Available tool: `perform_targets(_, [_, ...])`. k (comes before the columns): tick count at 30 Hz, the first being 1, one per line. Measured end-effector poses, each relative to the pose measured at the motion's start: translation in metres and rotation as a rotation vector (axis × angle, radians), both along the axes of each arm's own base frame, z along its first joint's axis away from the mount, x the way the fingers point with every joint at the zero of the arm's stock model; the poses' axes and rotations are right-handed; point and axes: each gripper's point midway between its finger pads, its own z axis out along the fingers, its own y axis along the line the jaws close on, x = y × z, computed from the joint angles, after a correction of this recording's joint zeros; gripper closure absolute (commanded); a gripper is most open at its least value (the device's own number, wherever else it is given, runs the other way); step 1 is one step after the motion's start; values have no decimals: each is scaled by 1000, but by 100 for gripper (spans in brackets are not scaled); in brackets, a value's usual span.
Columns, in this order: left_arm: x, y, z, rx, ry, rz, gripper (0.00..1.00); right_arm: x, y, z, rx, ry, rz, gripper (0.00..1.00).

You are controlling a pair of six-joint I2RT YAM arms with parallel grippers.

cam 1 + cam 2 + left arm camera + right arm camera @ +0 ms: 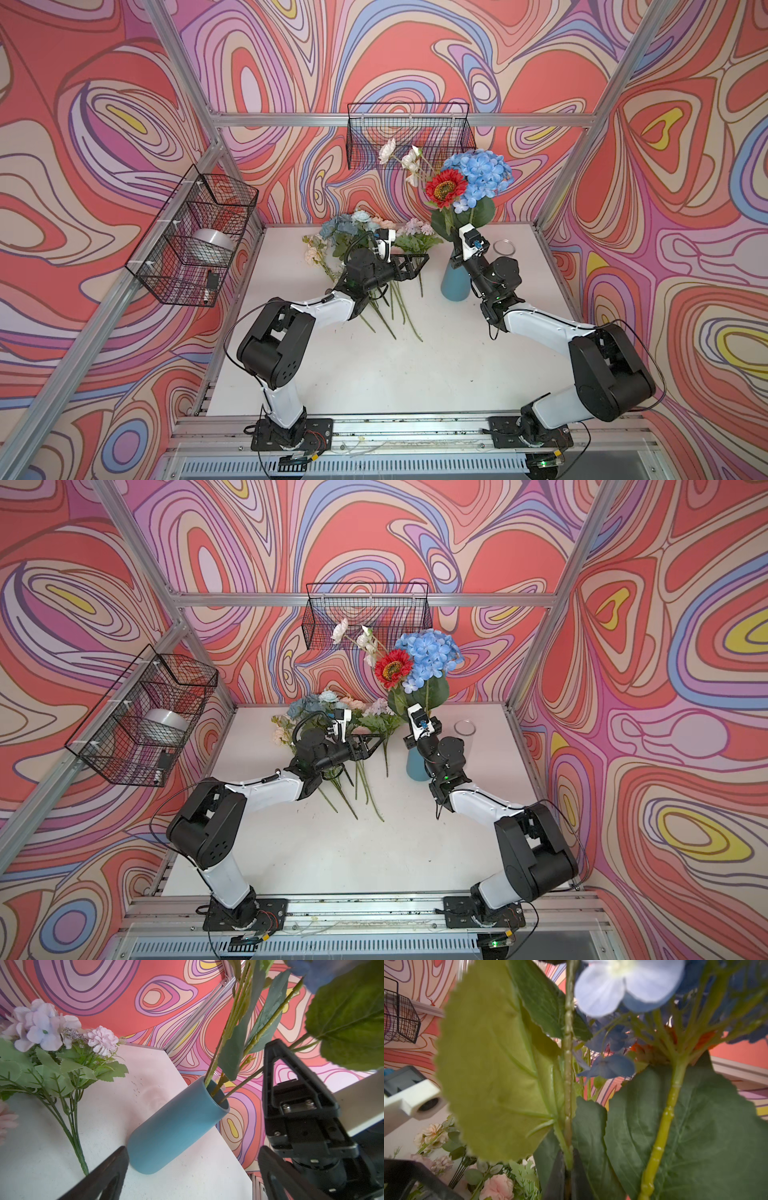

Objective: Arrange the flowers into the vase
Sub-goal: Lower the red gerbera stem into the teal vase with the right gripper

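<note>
The fingers of the right gripper (568, 1160) are largely cut off at the edge of the right wrist view. In both top views they are hidden behind leaves and the wrist camera. What shows of them is pressed together on a green stem (568, 1084). Its bloom cannot be traced, since the stem runs out of the frame. In both top views the blue vase (452, 286) is partly covered by the right arm. The stems lying on the white table (374, 374) are crossed by the left arm, so stem and bunch cannot be matched. A clear round thing (505, 249) near the vase is too faint to be named.

A back wire basket (409, 133) is hung on the rear rail. A left wire basket (195, 237) is hung on the side rail, with a silver round item inside. The left gripper (417, 266) is held near the lilac bunch (415, 230) and pointed toward the vase, its jaws spread wide and closed on nothing.

The vase is stood upright toward the back right of the table. A big blue hydrangea (482, 172), a red sunflower (444, 189) and a spray of white blossoms (409, 160) are seen rising from it on long green stems with broad leaves. Dusty-blue roses (340, 226), cream blossoms (313, 249) and pink blossoms (497, 1188) are laid on the table left of the vase, heads toward the back wall.
</note>
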Motion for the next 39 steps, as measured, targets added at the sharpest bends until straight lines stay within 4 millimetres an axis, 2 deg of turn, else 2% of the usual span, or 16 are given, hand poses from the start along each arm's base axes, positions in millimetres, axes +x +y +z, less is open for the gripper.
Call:
perform_targets(8, [-2,-2,0,-3,0,-7,0,-2,-10,-33,22,84,-33,100])
perform_targets(11, [-2,-2,0,-2,1,-7,0,-2,-14,-38,29,101,-48,100])
perform_targets(22, [-4,-1,-4,3,8,-7,0,-4,-15,-45,39,152,-49,69])
perform_targets(27, [-6,0,-1,0,3,-6,0,-10,-17,-44,39,169,-49,62])
perform_targets(32, [-8,1,2,0,-4,-7,0,-16,-20,-41,41,186,-50,62])
perform_targets(36, [-7,-1,11,-4,-23,-17,0,-20,-24,-40,43,206,-60,62])
perform_targets(39, [-5,-8,36,-28,-71,-33,0,-18,-28,-46,42,249,-89,63])
